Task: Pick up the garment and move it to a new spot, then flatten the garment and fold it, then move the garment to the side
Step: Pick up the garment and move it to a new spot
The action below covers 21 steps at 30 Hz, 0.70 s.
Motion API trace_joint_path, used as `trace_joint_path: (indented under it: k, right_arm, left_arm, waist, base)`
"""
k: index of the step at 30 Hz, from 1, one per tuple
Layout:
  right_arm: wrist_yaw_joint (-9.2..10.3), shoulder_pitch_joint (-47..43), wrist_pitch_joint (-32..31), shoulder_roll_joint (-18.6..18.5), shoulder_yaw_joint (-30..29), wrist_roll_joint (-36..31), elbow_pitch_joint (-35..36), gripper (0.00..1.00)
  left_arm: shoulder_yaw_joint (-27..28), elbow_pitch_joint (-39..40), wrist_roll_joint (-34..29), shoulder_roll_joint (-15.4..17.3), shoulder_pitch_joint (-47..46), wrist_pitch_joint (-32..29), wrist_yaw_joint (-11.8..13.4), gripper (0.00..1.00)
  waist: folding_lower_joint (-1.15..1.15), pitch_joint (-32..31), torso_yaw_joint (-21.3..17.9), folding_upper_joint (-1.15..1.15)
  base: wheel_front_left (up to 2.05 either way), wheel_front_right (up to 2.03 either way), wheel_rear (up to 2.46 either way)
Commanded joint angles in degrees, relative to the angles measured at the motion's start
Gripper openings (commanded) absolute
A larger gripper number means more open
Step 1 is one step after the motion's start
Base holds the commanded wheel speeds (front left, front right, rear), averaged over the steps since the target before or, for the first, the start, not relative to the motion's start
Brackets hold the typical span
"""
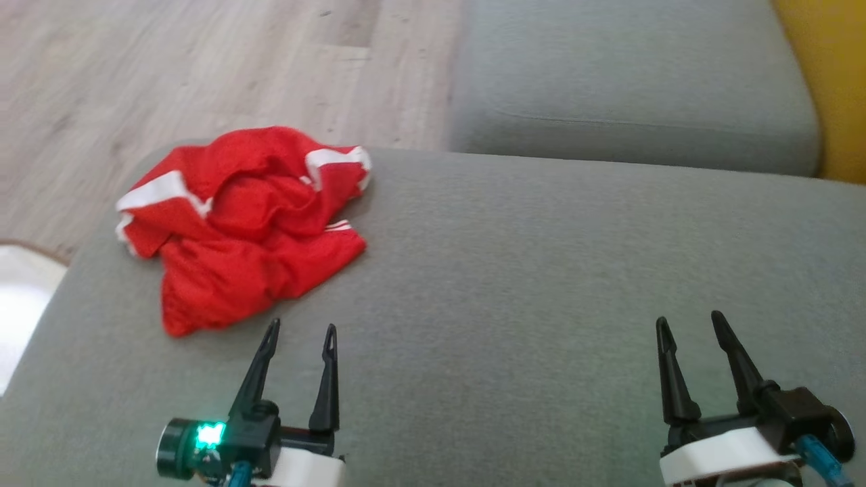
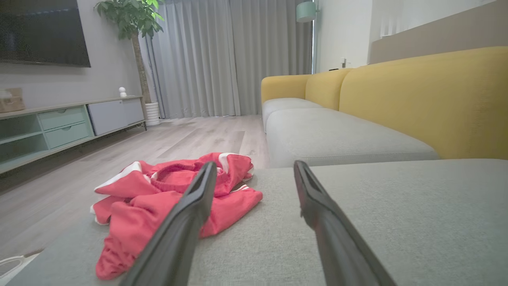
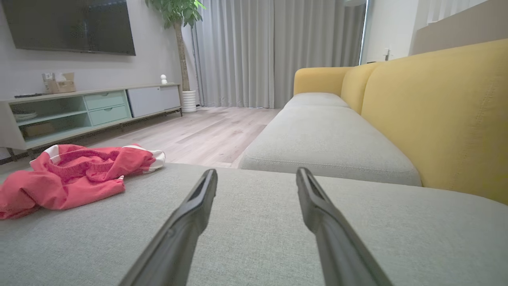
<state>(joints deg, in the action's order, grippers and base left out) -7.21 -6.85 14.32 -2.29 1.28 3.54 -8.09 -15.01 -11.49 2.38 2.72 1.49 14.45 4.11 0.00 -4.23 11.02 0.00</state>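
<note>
Thin red cloth garment (image 1: 243,226) on matt woven cushion (image 1: 541,270).

Crumpled red garment (image 1: 250,230), white bands along its hems, thin white stripes on one fold. Heaped loosely, gathered waistband bunched up in the middle. Lies at the far left corner of the grey cushion (image 1: 541,284), reaching the far edge, close by the left edge.

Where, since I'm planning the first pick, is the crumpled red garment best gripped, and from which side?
Probably the raised fold near the middle of the garment, from above, with the open left gripper, which sits closest. The edges lie flat on the cushion, leaving little to pinch; the bunched ridge stands up.
</note>
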Motion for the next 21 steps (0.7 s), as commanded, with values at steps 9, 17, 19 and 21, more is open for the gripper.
trace_joint_path:
  k: [9,17,19,21]
  right_arm:
    - [-0.28,2.79,0.68,-0.59,1.45,0.04,1.36,1.00]
    - [-0.28,3.44,0.68,-0.59,1.49,-0.78,1.31,1.00]
    - [-0.28,3.60,0.68,-0.59,1.49,-1.08,1.31,1.00]
    - [-0.28,3.73,0.68,-0.59,1.52,-1.48,1.39,1.00]
  left_arm:
    - [3.02,1.63,-0.42,0.16,-4.15,0.55,0.81,1.00]
    - [3.48,2.40,-0.18,0.16,-4.75,0.55,1.57,1.00]
    - [3.95,3.16,-0.30,0.16,-5.25,0.55,1.84,1.00]
    - [4.51,4.34,-0.67,0.22,-6.23,0.55,2.00,1.00]
  waist:
    - [0.00,2.16,8.79,0.00]
    - [0.00,4.04,12.05,0.00]
    - [0.00,4.69,12.48,0.00]
    - [0.00,5.56,12.75,0.00]
  base:
    - [0.00,0.00,0.00]
    - [0.00,0.00,0.00]
    - [0.00,0.00,0.00]
    - [0.00,0.00,0.00]
